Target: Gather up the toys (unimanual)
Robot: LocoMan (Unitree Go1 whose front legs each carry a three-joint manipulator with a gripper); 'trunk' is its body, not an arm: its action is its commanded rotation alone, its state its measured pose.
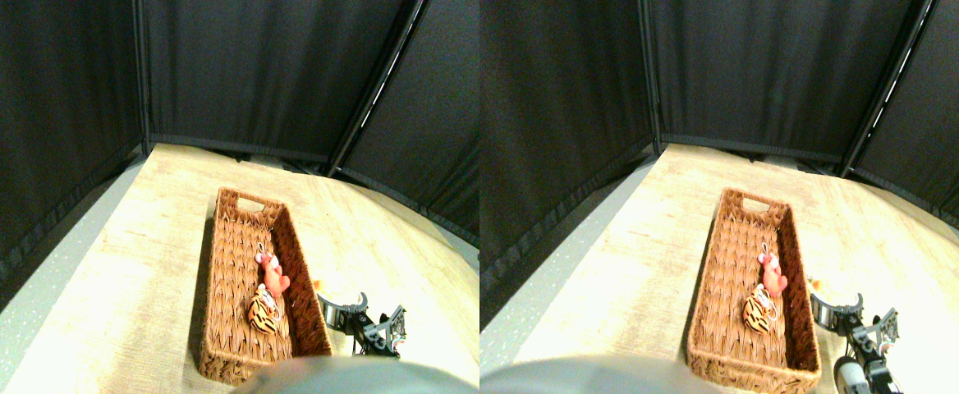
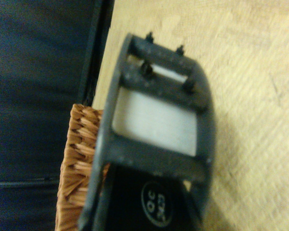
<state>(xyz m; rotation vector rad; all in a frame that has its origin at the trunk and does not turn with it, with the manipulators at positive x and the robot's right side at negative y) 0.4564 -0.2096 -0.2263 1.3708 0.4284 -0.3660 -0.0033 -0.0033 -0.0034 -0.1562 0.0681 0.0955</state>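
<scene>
- A long brown wicker basket (image 1: 254,287) lies lengthwise on the pale wood-grain bench (image 1: 118,279), its handle cut-out at the far end.
- 2 toys lie inside the basket, against its right wall in the near half: a red toy (image 1: 272,273) with a keyring loop, and an orange-black striped tiger (image 1: 263,314) touching it on the near side.
- A small yellowish object (image 1: 315,284) shows on the bench just beyond the basket's right wall; too little of it shows to tell what it is.
- The right gripper (image 1: 362,312) is outside the basket, just to the right of its near end, low over the bench.
- Its jaws appear spread, with nothing between them.
- In the wrist view the dark jaw frame fills the middle, with the basket's woven edge (image 2: 77,163) beside it and bare bench beyond.
- Black curtains (image 1: 266,74) enclose the bench.
</scene>
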